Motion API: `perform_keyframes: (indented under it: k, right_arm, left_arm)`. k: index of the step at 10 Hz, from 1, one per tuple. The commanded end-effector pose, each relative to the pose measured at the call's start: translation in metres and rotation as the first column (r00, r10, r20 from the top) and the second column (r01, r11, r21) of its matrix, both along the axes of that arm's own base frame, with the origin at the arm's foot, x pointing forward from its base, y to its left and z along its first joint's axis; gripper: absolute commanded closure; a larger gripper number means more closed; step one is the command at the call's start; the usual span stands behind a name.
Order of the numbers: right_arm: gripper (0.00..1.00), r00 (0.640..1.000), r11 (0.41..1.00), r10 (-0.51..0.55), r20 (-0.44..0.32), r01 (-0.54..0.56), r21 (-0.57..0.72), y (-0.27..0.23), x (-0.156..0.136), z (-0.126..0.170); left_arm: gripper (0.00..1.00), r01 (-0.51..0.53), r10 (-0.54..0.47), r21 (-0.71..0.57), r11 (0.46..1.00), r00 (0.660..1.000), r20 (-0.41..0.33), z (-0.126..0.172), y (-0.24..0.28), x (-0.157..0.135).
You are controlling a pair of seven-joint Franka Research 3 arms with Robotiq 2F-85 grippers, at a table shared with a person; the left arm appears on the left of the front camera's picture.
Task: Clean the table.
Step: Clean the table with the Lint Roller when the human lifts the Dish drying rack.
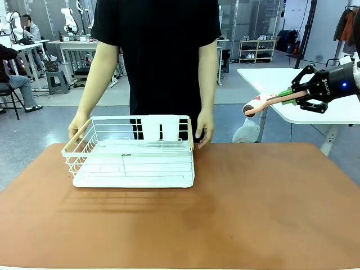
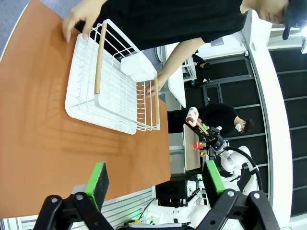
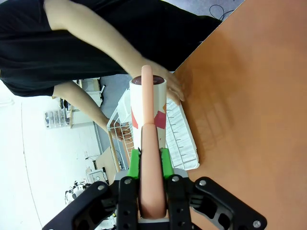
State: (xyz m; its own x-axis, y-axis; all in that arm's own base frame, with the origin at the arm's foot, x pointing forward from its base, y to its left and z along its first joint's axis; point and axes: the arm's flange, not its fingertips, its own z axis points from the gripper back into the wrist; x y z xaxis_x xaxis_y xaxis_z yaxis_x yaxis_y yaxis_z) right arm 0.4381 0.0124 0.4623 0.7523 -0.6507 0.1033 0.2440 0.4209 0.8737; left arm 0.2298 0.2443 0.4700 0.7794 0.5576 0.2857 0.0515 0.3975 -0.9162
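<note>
Front: clamps right gripper on pink-handled roller, raised at the far right of the table; steadies white wire basket at far left with person's hands. Left wrist: spreads left gripper wide above table edge. Right wrist: pinches the pink handle, table below.

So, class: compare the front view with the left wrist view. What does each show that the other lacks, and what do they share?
The front view adds a white bag on the floor and seated people at far desks. The left wrist view adds the left gripper, open. Shared: the terracotta table, the white wire dish rack on it, the person's hands holding the rack, and the right gripper shut on a pink-handled lint roller.
</note>
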Motion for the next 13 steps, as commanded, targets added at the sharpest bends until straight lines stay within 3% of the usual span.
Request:
perform_keyframes:
  k: [1,13]
  right_arm:
    - [0.96,1.0,1.0,0.006,-0.001,-0.006,0.0,0.0012,0.0003,0.0009]
    - [0.96,1.0,1.0,0.006,-0.001,-0.006,0.0,0.0012,0.0003,0.0009]
  left_arm:
    - [0.0,0.01,-0.01,-0.006,1.0,1.0,0.022,0.0016,0.0034,-0.0001]
    - [0.0,0.01,-0.01,-0.006,1.0,1.0,0.022,0.0016,0.0034,-0.0001]
